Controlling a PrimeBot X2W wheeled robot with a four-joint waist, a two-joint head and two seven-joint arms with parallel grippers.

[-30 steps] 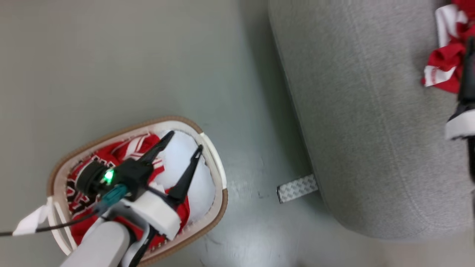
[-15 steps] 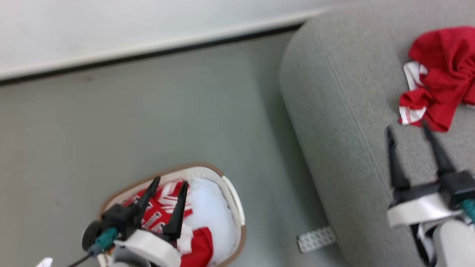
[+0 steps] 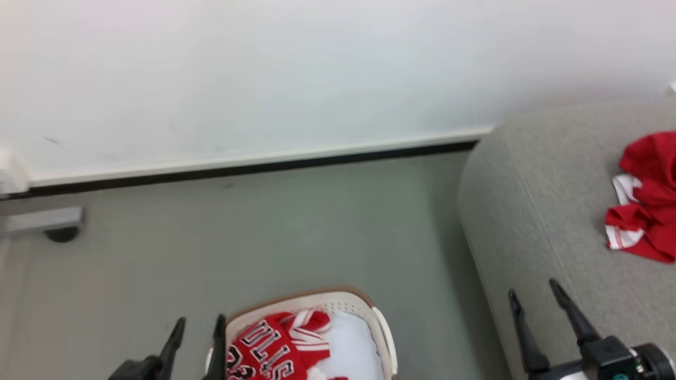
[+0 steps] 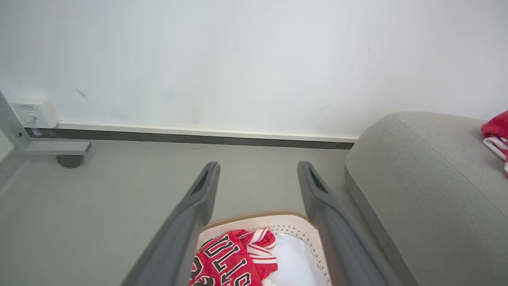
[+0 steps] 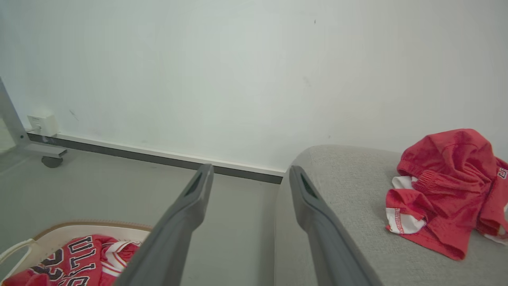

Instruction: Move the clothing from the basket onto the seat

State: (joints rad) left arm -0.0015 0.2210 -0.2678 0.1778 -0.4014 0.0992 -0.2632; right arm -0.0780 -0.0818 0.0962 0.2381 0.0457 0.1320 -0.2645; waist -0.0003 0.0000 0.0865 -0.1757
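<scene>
The basket (image 3: 309, 296) stands on the floor at the head view's bottom edge. In it lies clothing, a red jersey (image 3: 269, 343) with black-and-white lettering, on the pale liner (image 3: 351, 351). My left gripper (image 3: 199, 322) is open and empty at the basket's left rim. In the left wrist view the left gripper (image 4: 258, 165) points over the basket (image 4: 254, 216) and jersey (image 4: 226, 262). My right gripper (image 3: 532, 289) is open and empty over the seat's rounded arm (image 3: 528, 211). More red clothing (image 3: 647, 211) lies crumpled on the seat. The right gripper (image 5: 251, 169) has that clothing (image 5: 448, 186) to its right.
A white wall with a dark baseboard (image 3: 264, 168) runs behind the grey floor (image 3: 264, 237). A grey metal leg on a caster (image 3: 60, 232) stands at the far left, below a small white wall box (image 4: 33, 113). Open floor separates basket and seat.
The head camera has tilted up, bringing the wall into view. My left gripper has come up out of the basket, still open and empty. My right gripper stays open over the seat.
</scene>
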